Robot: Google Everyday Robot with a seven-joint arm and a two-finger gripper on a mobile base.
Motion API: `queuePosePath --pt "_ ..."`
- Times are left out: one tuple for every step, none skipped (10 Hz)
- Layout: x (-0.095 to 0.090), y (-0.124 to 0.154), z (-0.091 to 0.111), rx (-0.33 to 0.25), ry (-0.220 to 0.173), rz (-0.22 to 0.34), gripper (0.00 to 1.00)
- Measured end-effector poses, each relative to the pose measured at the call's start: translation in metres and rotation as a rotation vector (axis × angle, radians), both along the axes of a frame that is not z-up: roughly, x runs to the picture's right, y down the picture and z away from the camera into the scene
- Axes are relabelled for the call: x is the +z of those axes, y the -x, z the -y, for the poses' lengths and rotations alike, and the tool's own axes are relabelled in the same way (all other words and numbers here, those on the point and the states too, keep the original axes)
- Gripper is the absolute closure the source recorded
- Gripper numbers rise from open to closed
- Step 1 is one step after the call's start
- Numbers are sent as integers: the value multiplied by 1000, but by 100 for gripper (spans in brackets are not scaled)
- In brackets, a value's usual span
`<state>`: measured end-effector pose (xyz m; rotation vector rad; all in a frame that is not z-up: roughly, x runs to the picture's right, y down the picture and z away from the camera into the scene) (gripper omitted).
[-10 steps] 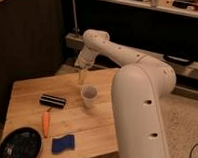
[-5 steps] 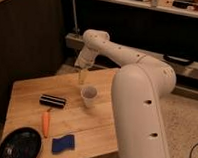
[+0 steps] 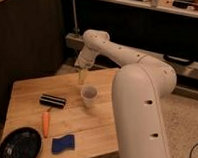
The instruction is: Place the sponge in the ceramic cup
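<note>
The sponge (image 3: 63, 143) lies flat on the table (image 3: 26, 97) at lower left, beside a black plate (image 3: 20, 144), well apart from the cup (image 3: 88, 95). The cup stands upright mid-frame, mouth up, ready to take it. Just behind, the gripper (image 3: 82, 75) hangs with fingers spread wide, holding nothing.

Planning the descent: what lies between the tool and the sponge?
Camera view: bare tabletop. The tool hangs over the far edge; the line to the sponge passes between the cup and the black roll.
</note>
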<state>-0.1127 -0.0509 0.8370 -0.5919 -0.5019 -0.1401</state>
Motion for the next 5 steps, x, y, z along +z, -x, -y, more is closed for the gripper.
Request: queuePosePath --pt "-9 -5 -6 5 -16 1 20" --pt "-23 -11 -15 13 -34 4 20" --pt "-36 -12 -24 19 -46 11 20" --pt "-59 -16 -41 27 -63 23 20" --pt "-76 -18 -54 31 -69 35 20"
